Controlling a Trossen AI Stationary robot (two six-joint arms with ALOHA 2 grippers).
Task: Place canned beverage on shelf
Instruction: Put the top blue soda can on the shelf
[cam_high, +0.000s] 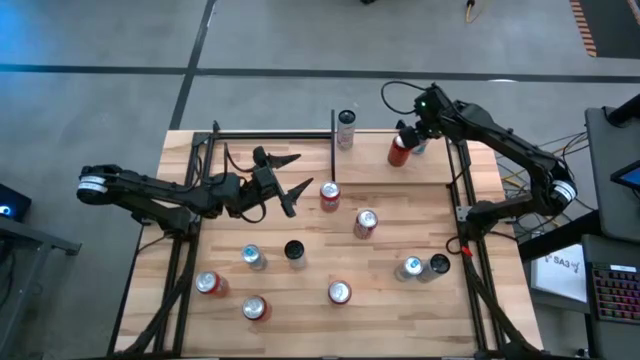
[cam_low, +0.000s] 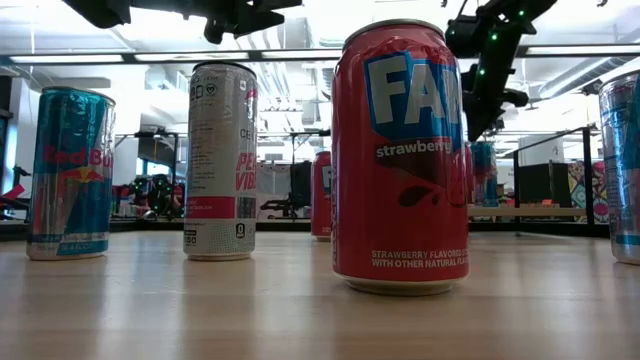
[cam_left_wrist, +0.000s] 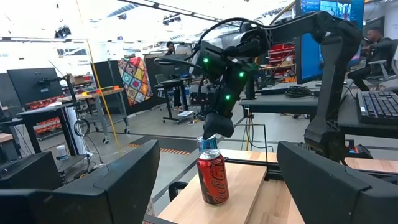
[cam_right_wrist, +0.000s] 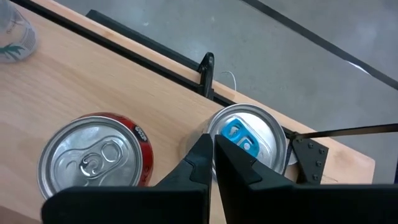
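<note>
The shelf is a light-wood board with black rods along the table's far edge. A red can and, just behind it, a can with a blue tab stand upright on its right part; a white can stands near its middle post. My right gripper is shut and slants down over the blue-tabbed can, beside the red can's top. My left gripper hangs open and level above the table's left centre, with nothing between its fingers. My right gripper's shut fingertips stand over the near rim of the blue-tabbed can's top, coming slanting down from above. I cannot tell whether they touch the can. The can stands upright on the shelf board.
Several cans stand scattered over the tabletop in front of the shelf, among them a red one near my left gripper and a strawberry soda can close to the low camera. Black frame posts run along both table sides.
</note>
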